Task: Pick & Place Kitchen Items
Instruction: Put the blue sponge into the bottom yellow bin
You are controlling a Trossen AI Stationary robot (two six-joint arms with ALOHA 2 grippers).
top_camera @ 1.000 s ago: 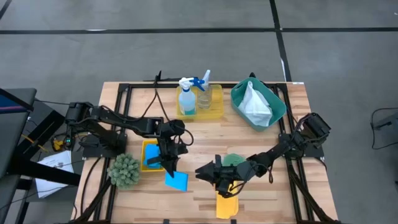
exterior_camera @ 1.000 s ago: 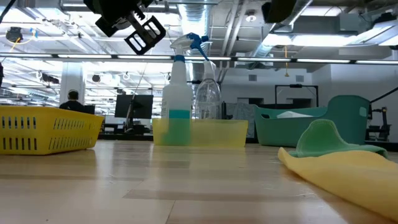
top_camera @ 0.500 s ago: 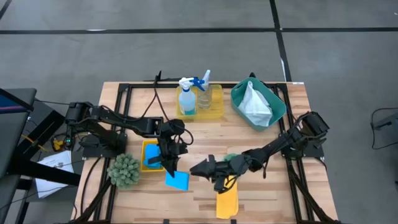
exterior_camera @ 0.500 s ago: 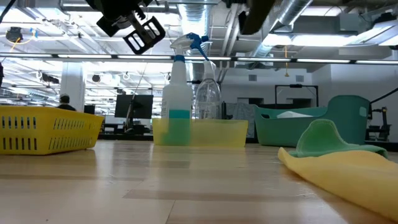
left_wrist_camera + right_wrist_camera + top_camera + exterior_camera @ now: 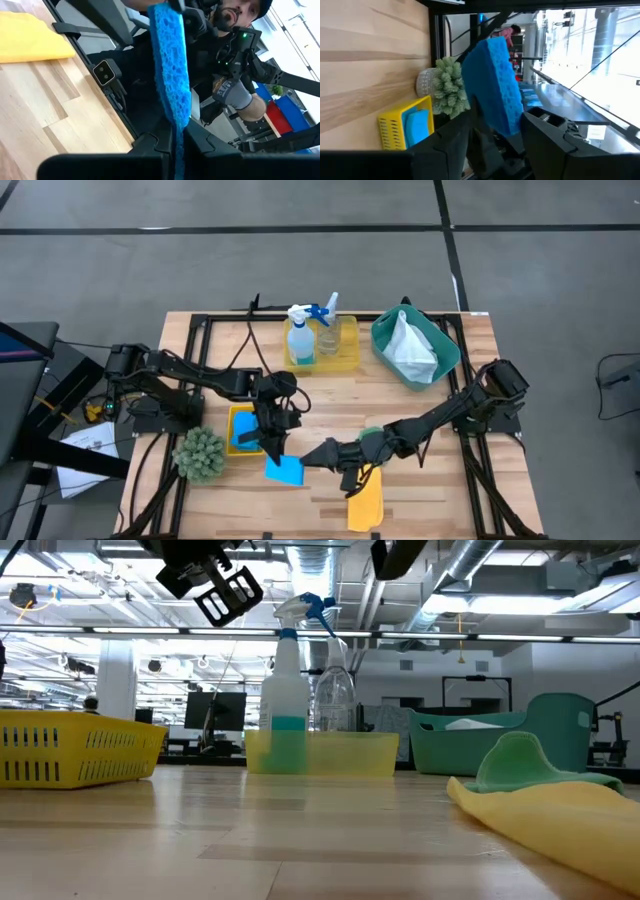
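My left gripper (image 5: 274, 452) hangs above the table's near left part, shut on a blue sponge (image 5: 285, 471) that sticks out past its fingers toward the near edge. My right gripper (image 5: 309, 457) has reached in from the right. In its wrist view, its open fingers (image 5: 454, 142) stand on either side of the sponge's free end (image 5: 492, 85). A second blue sponge (image 5: 243, 430) lies in a small yellow tray (image 5: 231, 416). A yellow cloth (image 5: 365, 502) lies flat near the front edge, and a green cloth (image 5: 374, 437) sits heaped at its far end. My left gripper pinches one end of the sponge (image 5: 176, 131) between its two fingers, one on each broad face. The fingers come nearly level from the table's far left, tipped a little down. The sponge is held flat and runs straight out, clear of the table. My right gripper: I cannot tell whether its fingers touch the sponge.
A spiky green ball (image 5: 200, 455) sits left of the small tray. At the back, a yellow tray (image 5: 346, 361) holds a spray bottle (image 5: 300, 340) and a clear bottle (image 5: 328, 335). A teal bin (image 5: 447, 348) there holds a white cloth (image 5: 410, 345). A person (image 5: 235, 95) shows beyond the table.
My right gripper has moved from above the yellow and green cloths toward the table's left, up to the held sponge, rolling its wrist on the way. My left gripper and the sponge have kept their place.
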